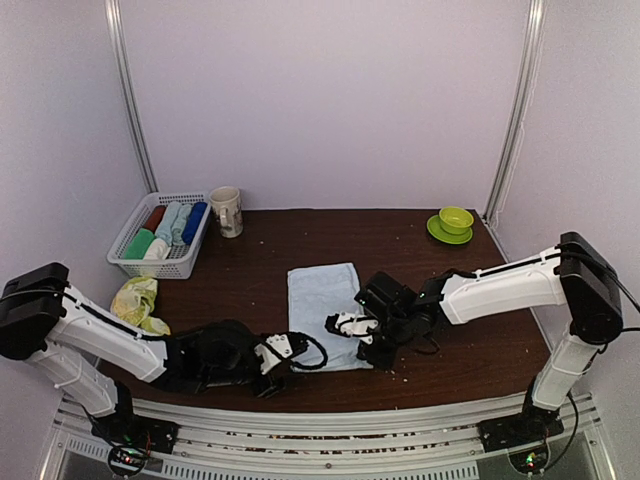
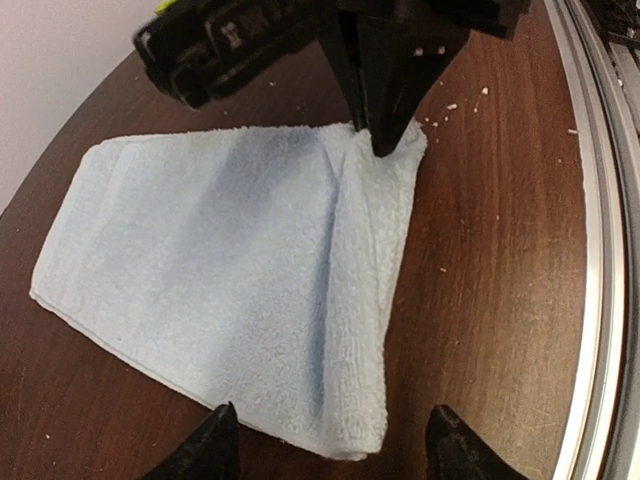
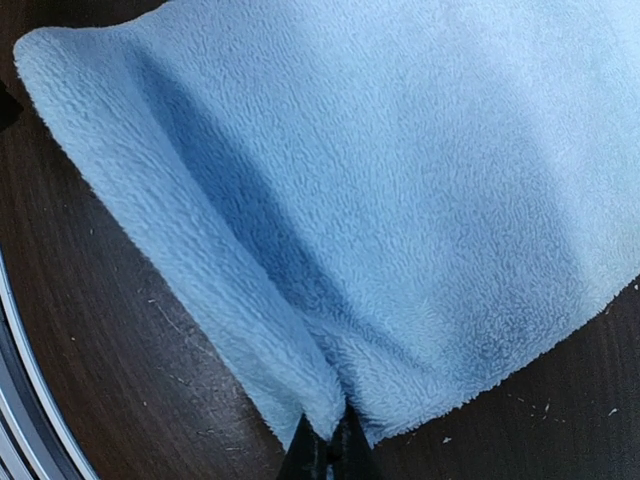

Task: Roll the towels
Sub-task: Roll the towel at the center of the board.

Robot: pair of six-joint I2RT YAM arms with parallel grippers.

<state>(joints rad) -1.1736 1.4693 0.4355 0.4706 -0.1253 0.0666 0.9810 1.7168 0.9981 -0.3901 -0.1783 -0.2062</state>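
Note:
The pale blue-white towel [image 1: 322,300] lies flat on the dark table, and its near edge is folded over into a low first turn [image 2: 370,300]. My right gripper [image 3: 330,445] is shut on that fold at the towel's near right corner; it also shows in the top view [image 1: 368,345] and in the left wrist view [image 2: 385,120]. My left gripper [image 2: 335,445] is open, with its fingertips [image 2: 215,440] on either side of the fold's other end, not touching it; it shows in the top view [image 1: 298,351]. The yellow-green towel [image 1: 138,303] lies crumpled at the left.
A white slatted basket [image 1: 128,262] with several rolled towels stands at the back left, with a mug [image 1: 227,211] beside it. A green bowl on a saucer [image 1: 455,222] sits at the back right. The metal table rail [image 2: 600,260] runs just in front of the fold.

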